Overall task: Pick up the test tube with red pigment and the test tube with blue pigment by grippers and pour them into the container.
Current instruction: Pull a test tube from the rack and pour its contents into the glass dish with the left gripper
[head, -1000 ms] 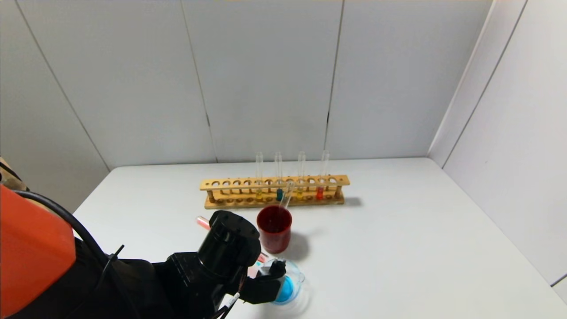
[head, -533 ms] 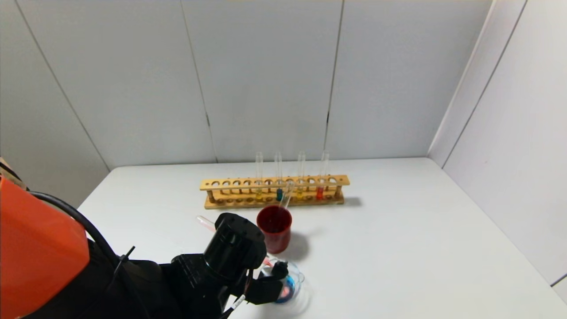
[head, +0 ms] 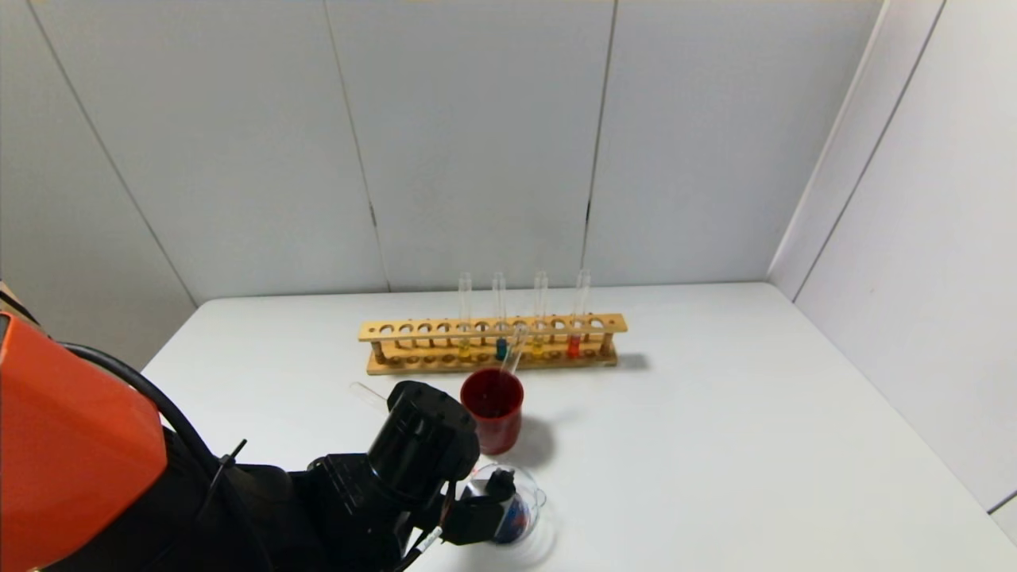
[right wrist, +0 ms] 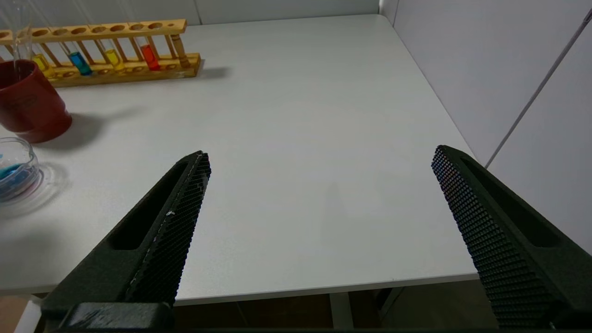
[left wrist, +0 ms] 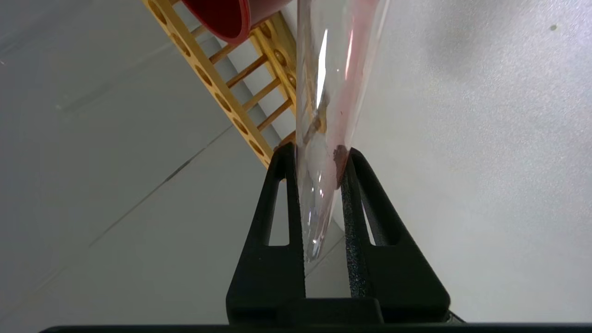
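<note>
1. Four test tubes stand upright in the wooden rack [head: 493, 343] at the far side of the white table [head: 715, 445]: two hold yellow liquid, one is the test tube with blue pigment [head: 500, 318], and near the rack's right end stands a test tube with red pigment [head: 577, 316].
2. One more tube [left wrist: 330, 92], tipped and almost drained with only a pink film inside, is pinched between the pressed-in fingers of the left gripper [left wrist: 319, 185].
3. In the head view, the left gripper [head: 485, 508] hovers at the rim of the glass container [head: 528, 508] on the table's near edge.
4. Liquid in the container looks dark blue with red streaks.
5. An opaque red cup [head: 493, 409] sits between rack and container, with a clear tube leaning out of it.
6. Off to the right, the right gripper [right wrist: 319, 185] hangs over bare table, fingers spread wide, gripping nothing.
</note>
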